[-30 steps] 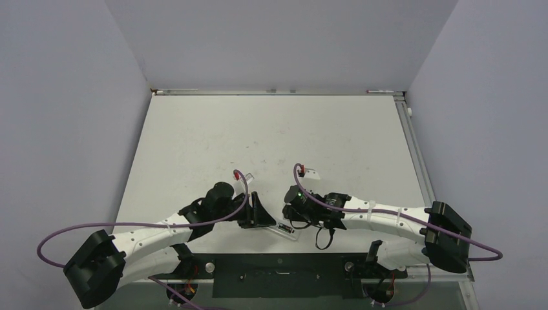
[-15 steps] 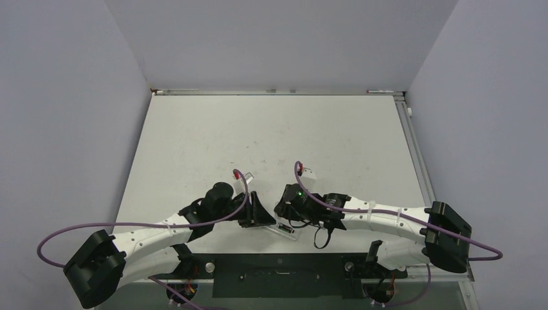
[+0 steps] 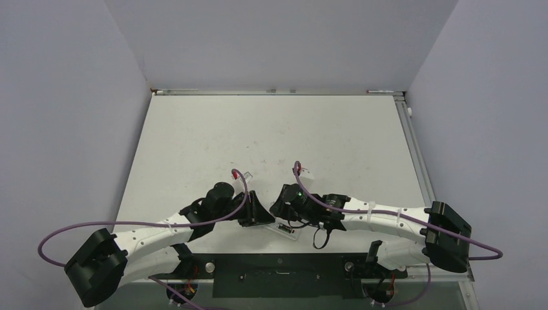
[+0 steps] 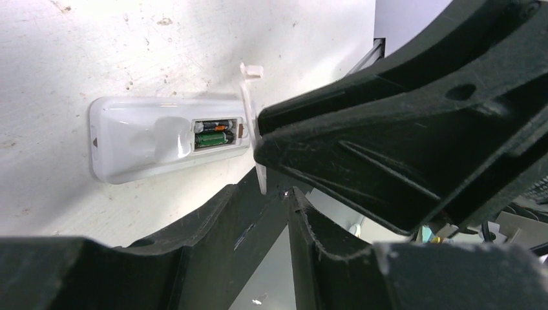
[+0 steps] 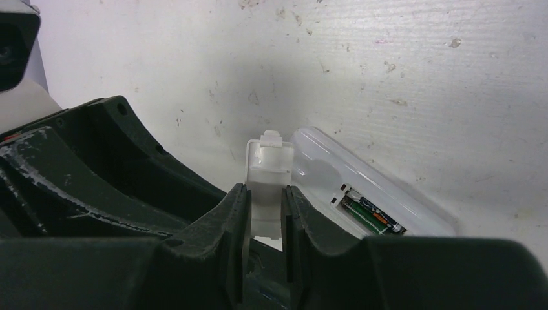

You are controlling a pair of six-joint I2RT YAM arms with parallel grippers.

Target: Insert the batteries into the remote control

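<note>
The right gripper (image 5: 265, 197) has its jaws clamped on the upright battery cover (image 5: 268, 161); the remote control (image 5: 336, 174) lies face down on the tabletop (image 5: 420, 77) just ahead of them, batteries (image 5: 369, 216) seated in its open bay. The left gripper (image 4: 274, 197), jaws nearly together, holds nothing. We judge that a tilted cover may miss its slot, and pressing may slide the remote.

The left gripper (image 4: 286, 192), the right gripper (image 5: 266, 192) and the upright battery cover (image 5: 267, 169) crowd the bay end of the remote control (image 4: 148, 139); the far table (image 3: 271, 129) is free room.
</note>
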